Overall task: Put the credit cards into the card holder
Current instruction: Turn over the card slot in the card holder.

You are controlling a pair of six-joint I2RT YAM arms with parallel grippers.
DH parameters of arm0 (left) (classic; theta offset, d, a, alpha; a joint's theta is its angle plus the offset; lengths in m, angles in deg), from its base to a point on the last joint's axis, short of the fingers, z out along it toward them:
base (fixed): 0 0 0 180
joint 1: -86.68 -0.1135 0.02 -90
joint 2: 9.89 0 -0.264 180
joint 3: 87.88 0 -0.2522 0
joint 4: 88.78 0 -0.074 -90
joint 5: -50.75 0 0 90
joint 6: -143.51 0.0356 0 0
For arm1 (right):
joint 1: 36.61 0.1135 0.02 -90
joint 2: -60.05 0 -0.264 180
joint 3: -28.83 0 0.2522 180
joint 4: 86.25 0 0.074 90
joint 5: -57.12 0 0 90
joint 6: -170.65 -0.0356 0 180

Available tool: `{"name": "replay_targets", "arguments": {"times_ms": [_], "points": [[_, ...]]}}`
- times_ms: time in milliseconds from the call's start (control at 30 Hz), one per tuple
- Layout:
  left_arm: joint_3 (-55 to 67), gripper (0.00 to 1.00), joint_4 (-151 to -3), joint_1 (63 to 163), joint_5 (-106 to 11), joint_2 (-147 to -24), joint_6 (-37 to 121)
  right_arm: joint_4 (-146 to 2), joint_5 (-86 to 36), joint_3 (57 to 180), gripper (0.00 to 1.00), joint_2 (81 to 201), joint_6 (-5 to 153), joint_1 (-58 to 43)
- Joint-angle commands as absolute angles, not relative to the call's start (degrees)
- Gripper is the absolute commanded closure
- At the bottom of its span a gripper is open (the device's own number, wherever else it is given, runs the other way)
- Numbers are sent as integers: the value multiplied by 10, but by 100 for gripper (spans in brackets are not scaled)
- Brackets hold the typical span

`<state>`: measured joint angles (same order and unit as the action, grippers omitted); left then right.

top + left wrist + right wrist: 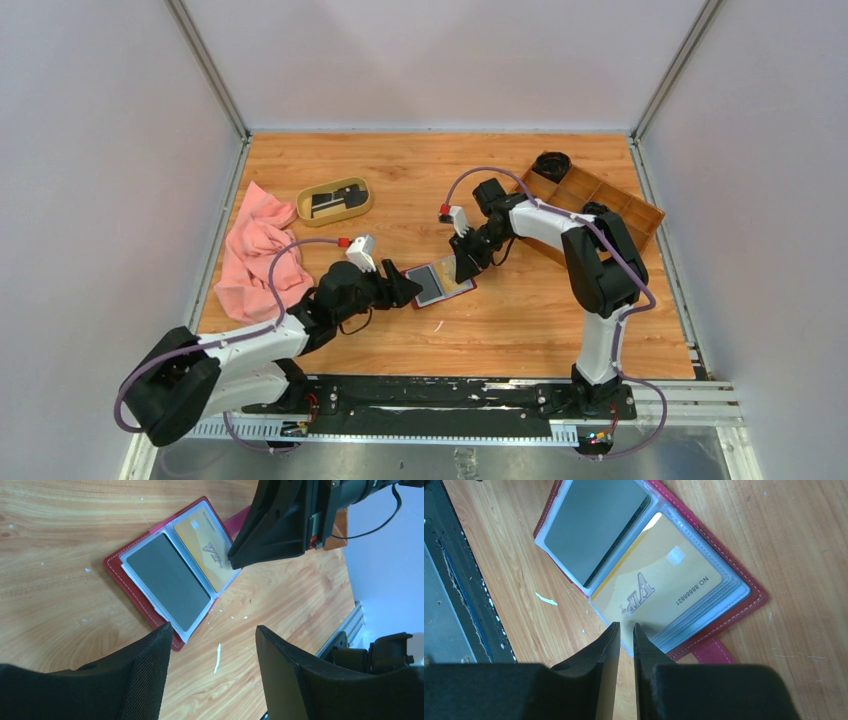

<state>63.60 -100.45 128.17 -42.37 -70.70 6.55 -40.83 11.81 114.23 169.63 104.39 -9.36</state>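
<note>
My left gripper [214,630]: released, empty, beside the card holder [755,598].
My right gripper [625,626]: nearly clenched at its pocket edge; grasping or not, I cannot tell.
Card holder: open on the table [799,530], grey card [594,527] and yellow card [659,577] pocketed.

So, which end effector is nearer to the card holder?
Right. The right end effector has its tips at the gold-card edge of the card holder; the left end effector hovers open just off its opposite, grey-card side.

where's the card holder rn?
Top view: the card holder lies open on the table, mid-workspace, directly between the left gripper and the right gripper.
</note>
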Motion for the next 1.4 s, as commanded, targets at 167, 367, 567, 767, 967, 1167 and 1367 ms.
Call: {"name": "replay_targets", "arguments": {"times_ms": [167,367,567,767,967,1167,1367], "points": [[593,32,-1044,1285,-401,-808,63,-405,101,1154,80,1714,1032,-92],[586,31,-1046,1285,-396,-838,55,-404,103,1155,80,1714,1032,-91],[576,35,-1072,1285,-410,-876,48,-404,104,1155,80,1714,1032,-91],[573,41,-1078,1285,-408,-882,49,-404,106,1155,80,1715,1034,-91],[569,41,-1079,1285,-404,-895,49,-403,106,1155,80,1715,1034,-90],[562,39,-1078,1285,-405,-919,49,-402,106,1155,80,1715,1034,-91],[553,38,-1078,1285,-411,-943,48,-401,107,1155,80,1715,1034,-90]]}}
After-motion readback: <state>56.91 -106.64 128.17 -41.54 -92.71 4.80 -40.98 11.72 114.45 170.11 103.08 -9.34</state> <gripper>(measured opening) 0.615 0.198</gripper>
